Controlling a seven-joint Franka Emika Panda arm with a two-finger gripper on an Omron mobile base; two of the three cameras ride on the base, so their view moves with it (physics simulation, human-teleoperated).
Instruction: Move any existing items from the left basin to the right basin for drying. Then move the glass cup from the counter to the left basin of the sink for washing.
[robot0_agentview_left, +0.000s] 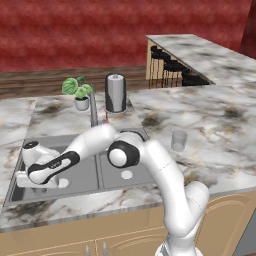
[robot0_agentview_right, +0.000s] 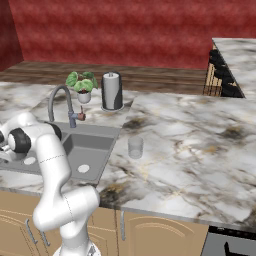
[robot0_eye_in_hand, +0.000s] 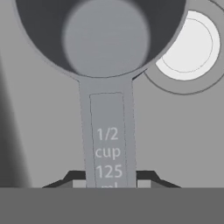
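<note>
In the hand view my gripper is shut on the flat handle of the dark grey cup; the handle is printed "1/2 cup 125 ml". One dark fingertip presses on each side of it. The cup's round bowl lies beside the white drain on the left basin's floor. From the left base view, my hand reaches low into the left basin. To its right is the narrower right basin. The glass cup stands upright on the counter, right of the sink.
A tall thin tap rises behind the sink divider. A dark steel canister and a small potted plant stand behind the sink. My own arm arches over both basins.
</note>
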